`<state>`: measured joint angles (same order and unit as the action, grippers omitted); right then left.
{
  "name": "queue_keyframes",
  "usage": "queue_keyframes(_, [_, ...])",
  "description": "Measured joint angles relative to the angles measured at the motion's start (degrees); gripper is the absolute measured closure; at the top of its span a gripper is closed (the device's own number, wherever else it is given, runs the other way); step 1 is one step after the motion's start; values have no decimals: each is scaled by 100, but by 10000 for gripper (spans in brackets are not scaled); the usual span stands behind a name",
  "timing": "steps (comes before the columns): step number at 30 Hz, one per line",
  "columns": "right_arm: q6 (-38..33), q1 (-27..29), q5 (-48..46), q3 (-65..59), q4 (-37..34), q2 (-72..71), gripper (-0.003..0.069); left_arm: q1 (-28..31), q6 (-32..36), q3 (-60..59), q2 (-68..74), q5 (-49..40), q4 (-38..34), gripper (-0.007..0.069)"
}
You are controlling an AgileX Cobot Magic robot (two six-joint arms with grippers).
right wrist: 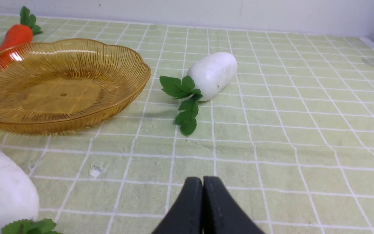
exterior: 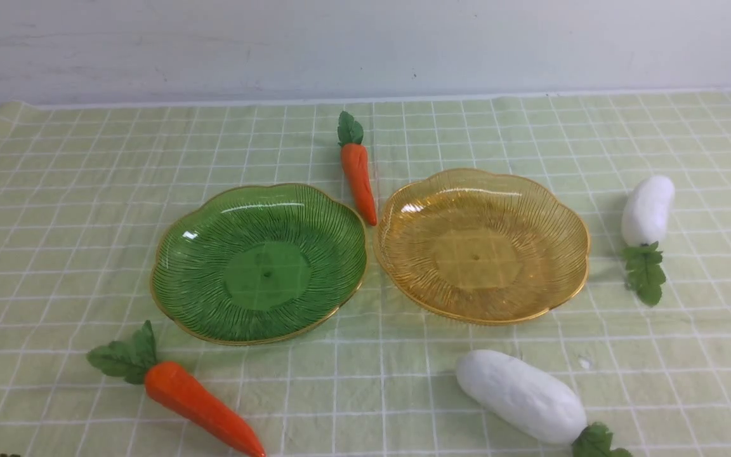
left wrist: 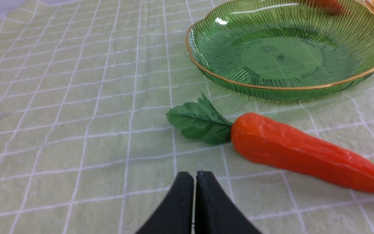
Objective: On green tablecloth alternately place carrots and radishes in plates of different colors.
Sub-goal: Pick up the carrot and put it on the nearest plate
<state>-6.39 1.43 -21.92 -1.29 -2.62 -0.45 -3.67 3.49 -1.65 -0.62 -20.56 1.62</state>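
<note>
On the tablecloth [exterior: 54, 222], both plates lie empty: the green plate [exterior: 257, 263] on the left, the amber plate [exterior: 481, 244] just beside it on the right. No vegetable is placed yet.

The near carrot [exterior: 204, 406] lies in front of the green plate. The far carrot [exterior: 358, 174] lies behind, its tip between the two rims. The near radish [exterior: 521, 397] lies in front of the amber plate, and the far radish [exterior: 648, 209] lies to that plate's right.

The left gripper [left wrist: 195, 177] has its jaws pressed together with nothing between them, over bare cloth near the near carrot's leaves. The right gripper [right wrist: 202, 182] is likewise closed and empty.

The first pick appears due. Spread the jaws fully before you descend. Take the near carrot across its thick shoulder just below the leaves, not at the tapered tip, because the glossy skin is likely to slip. Lift clear of the gold rim before crossing it, and release low over the plate's centre.
</note>
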Motion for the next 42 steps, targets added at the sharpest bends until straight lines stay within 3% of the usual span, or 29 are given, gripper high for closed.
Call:
queue_keyframes(5, [0, 0, 0, 0, 0, 0, 673, 0, -1093, 0, 0, 1472, -1488, 632])
queue_keyframes(15, [0, 0, 0, 0, 0, 0, 673, 0, -1508, 169, 0, 4024, -3013, 632])
queue_keyframes(19, [0, 0, 0, 0, 0, 0, 673, 0, -1421, 1238, 169, 3066, -3213, 632])
queue_keyframes(25, [0, 0, 5, 0, 4, 0, 673, 0, -519, 3372, 2309, -260, -2821, 632])
queue_keyframes(26, [0, 0, 22, 0, -20, 0, 673, 0, -490, 3472, 2490, -469, -2781, 632])
queue_keyframes(29, [190, 0, 492, -42, -598, 0, 673, 0, -385, 3984, 3937, -1816, -2511, 632])
queue_keyframes(33, [639, 0, 1242, -42, -1715, 0, 673, 0, -349, 4086, 5184, -2373, -2391, 632])
queue_keyframes(34, [1034, 0, 1607, -42, -2609, 0, 673, 0, -349, 4086, 5908, -2546, -2382, 632])
queue_keyframes(35, [1034, 0, 1637, -42, -2697, 0, 673, 0, -349, 4086, 5972, -2546, -2382, 632])
queue_keyframes(38, [1304, 0, 1909, -42, -3867, 0, 673, 0, -173, 4086, 6755, -2575, -2505, 632])
queue_keyframes(42, [1279, 0, 2111, -42, -4444, 0, 673, 0, -122, 4086, 7102, -2570, -2524, 632])
